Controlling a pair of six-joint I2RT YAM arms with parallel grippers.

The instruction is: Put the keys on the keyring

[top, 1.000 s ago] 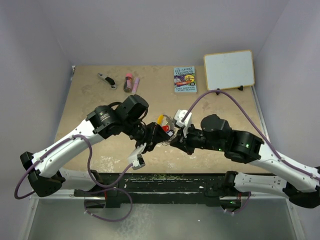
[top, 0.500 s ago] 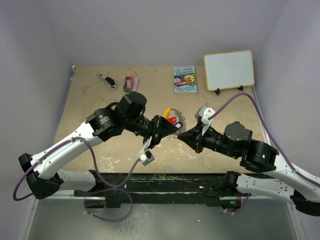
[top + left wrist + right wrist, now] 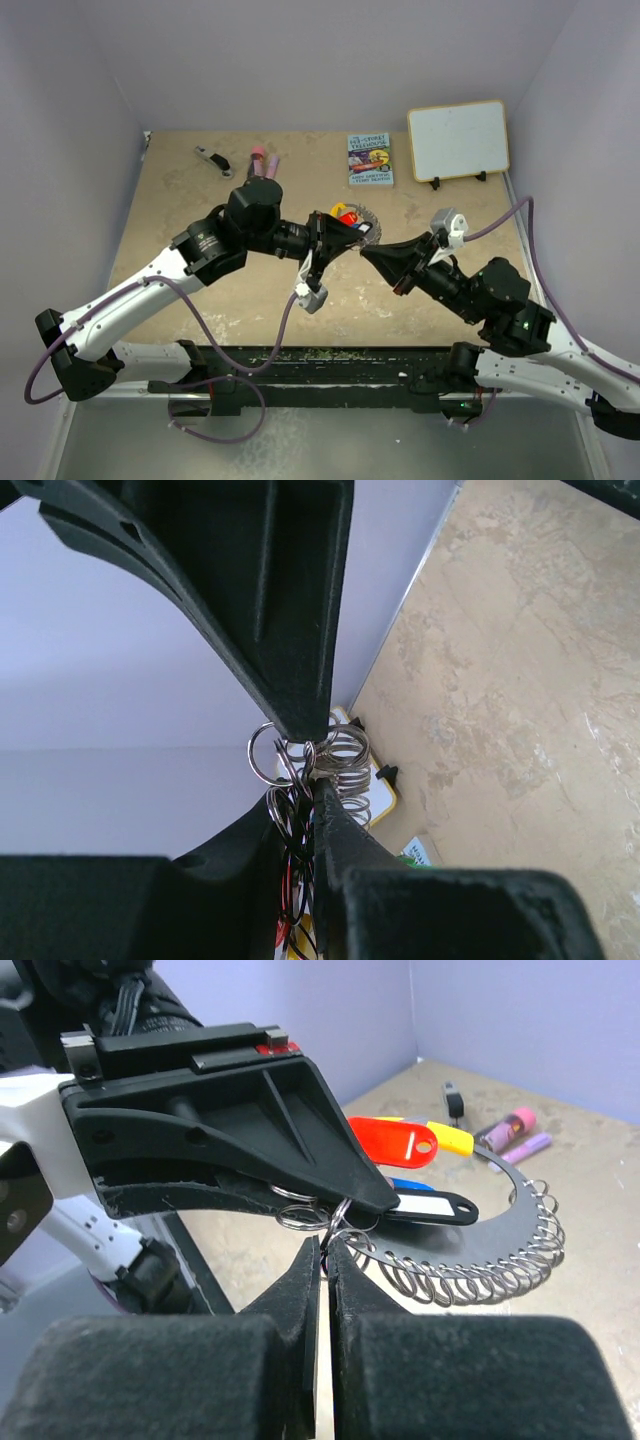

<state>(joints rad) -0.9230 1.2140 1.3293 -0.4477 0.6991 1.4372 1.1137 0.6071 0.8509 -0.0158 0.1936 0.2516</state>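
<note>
My left gripper (image 3: 365, 1205) clamps the keyring (image 3: 480, 1245); right gripper (image 3: 326, 1248), shut just beneath it, could yank the keys (image 3: 395, 1144) loose pulling sideways.

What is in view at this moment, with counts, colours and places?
keyring: one, dark plate with silvery coiled rim, held above the table's middle
keys: four heads seen, red, yellow, blue, black, at the keyring
split rings: a few, silver, at the claw tips
book: one, multicoloured cover, far middle
whiteboard: one, white with wooden frame, far right corner
tool: one, black and silver, far left
markers: two, pink and purple, right of the tool
table: one, tan
left claw: one, black, shut on the keyring
right claw: one, black, shut, tips just under the split rings
</note>
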